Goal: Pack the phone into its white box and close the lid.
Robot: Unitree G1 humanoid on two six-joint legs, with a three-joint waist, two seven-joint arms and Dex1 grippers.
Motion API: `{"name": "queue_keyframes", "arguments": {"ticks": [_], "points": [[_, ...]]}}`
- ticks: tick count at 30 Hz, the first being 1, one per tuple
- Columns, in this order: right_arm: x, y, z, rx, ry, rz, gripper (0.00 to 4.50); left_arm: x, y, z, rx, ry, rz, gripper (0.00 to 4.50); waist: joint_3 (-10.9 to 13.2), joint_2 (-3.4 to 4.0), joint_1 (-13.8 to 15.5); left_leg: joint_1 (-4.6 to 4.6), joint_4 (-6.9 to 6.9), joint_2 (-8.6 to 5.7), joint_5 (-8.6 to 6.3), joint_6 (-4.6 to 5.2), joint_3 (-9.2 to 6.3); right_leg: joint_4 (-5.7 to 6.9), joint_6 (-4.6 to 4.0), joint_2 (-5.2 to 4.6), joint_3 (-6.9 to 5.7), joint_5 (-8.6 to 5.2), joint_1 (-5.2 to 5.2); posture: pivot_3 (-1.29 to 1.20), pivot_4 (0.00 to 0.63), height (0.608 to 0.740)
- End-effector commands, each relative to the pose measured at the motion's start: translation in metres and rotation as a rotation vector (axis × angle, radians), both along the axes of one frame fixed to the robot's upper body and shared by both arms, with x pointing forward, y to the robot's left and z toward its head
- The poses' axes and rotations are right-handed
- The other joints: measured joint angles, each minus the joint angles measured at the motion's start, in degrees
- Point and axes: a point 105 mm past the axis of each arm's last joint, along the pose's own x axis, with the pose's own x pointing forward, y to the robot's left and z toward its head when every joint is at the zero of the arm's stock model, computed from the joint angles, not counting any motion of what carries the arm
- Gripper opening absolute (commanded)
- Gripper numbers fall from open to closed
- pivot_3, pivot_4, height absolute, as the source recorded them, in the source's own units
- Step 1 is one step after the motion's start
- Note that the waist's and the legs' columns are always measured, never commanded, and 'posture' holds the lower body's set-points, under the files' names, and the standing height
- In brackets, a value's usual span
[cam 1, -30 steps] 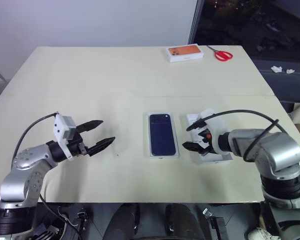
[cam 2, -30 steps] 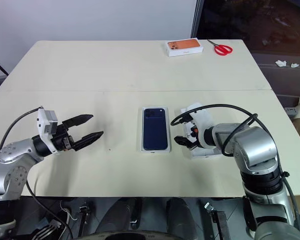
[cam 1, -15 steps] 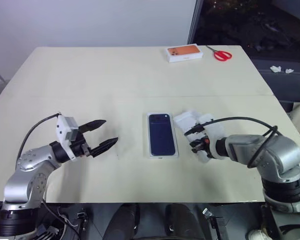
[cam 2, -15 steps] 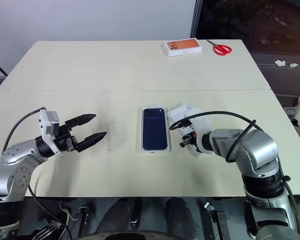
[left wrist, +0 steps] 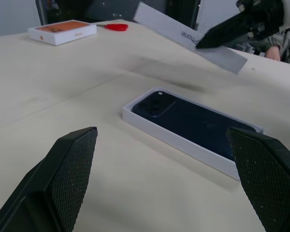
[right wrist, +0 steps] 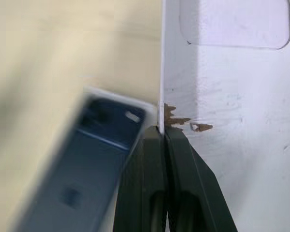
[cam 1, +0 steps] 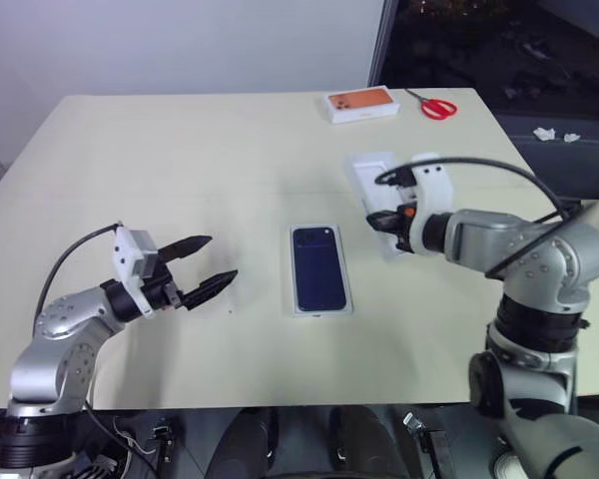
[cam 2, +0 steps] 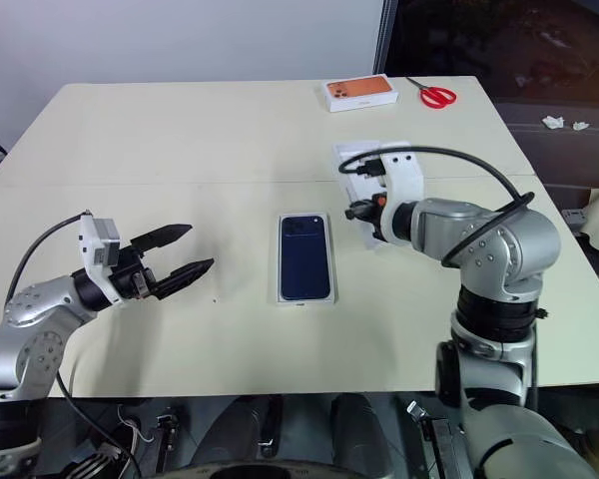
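1. The slim dark navy-blue smartphone with a glossy back (left wrist: pixel 193 121) lies flat in the shallow white cardboard tray (left wrist: pixel 183 145), mid-way across the cream table (cam 1: pixel 180 150), its camera cluster at the far end.
2. My right gripper (right wrist: pixel 162 137) is pinched tight on the edge of the white rectangular cardboard lid (left wrist: pixel 174 30). It holds the lid tilted in the air, above the table and just to the right of the tray.
3. My left gripper (cam 1: pixel 220 257) hangs with its fingers spread wide and nothing in them, well to the left of the tray.
4. I judge the lid to be light and fairly stiff, but thin-walled. The card is scuffed brown right at the pinch, so it marks easily.
5. Held by one edge, it will want to swing. I would keep the grip on the long side wall and lower the lid level, squared to the tray.
6. The phone looks slick and scratch-prone, so I leave it alone.
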Motion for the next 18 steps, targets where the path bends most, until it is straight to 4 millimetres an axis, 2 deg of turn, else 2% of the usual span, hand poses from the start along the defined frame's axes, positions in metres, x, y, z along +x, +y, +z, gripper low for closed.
{"name": "queue_keyframes", "arguments": {"ticks": [1, 4, 9, 13, 15, 18], "points": [[0.002, 0.015, 0.017, 0.28, 0.031, 0.083, 0.01, 0.002, 0.003, 0.008, -0.015, -0.027, 0.01, 4.5, 0.0, 0.01, -0.1, 0.0, 0.01, 0.0, 0.0, 0.0, 0.01, 0.01, 0.0, -0.01, 0.02, 0.01, -0.01, 0.0, 0.15, 0.74], [-0.006, 0.039, 0.024, 0.556, 0.101, 0.227, 0.01, 0.004, 0.005, 0.01, -0.025, -0.027, 0.021, 4.5, 0.0, 0.03, -0.2, 0.02, 0.01, 0.0, 0.0, 0.0, 0.01, 0.07, -0.01, 0.0, 0.02, 0.01, -0.02, 0.0, 0.15, 0.74], [-0.019, 0.06, 0.016, 0.692, 0.204, 0.328, 0.01, 0.007, 0.008, 0.014, -0.05, -0.023, 0.038, 4.5, 0.0, 0.1, -0.3, 0.02, -0.03, 0.0, 0.01, 0.0, 0.02, 0.1, -0.02, 0.0, 0.04, 0.01, -0.07, 0.0, 0.15, 0.74], [-0.03, 0.079, 0.019, 0.799, 0.258, 0.381, 0.01, 0.008, 0.009, 0.016, -0.06, -0.02, 0.049, 4.5, 0.0, 0.11, -0.4, 0.02, 0.02, 0.0, 0.01, 0.0, 0.03, 0.17, -0.02, 0.0, 0.05, 0.01, -0.07, 0.0, 0.15, 0.74], [-0.036, 0.089, 0.018, 0.857, 0.301, 0.365, 0.01, 0.007, 0.01, 0.017, -0.072, -0.019, 0.061, 4.5, 0.0, 0.11, -0.5, 0.02, -0.02, 0.0, 0.01, 0.01, 0.03, 0.17, -0.02, 0.0, 0.06, 0.01, -0.09, 0.0, 0.15, 0.74], [-0.041, 0.093, 0.007, 0.899, 0.391, 0.306, 0.01, 0.005, 0.008, 0.018, -0.08, -0.022, 0.064, 4.5, 0.0, 0.11, -1.2, 0.02, 0.0, 0.01, 0.02, 0.01, 0.06, 0.21, -0.01, 0.01, 0.08, 0.01, -0.11, 0.0, 0.15, 0.74]]}}
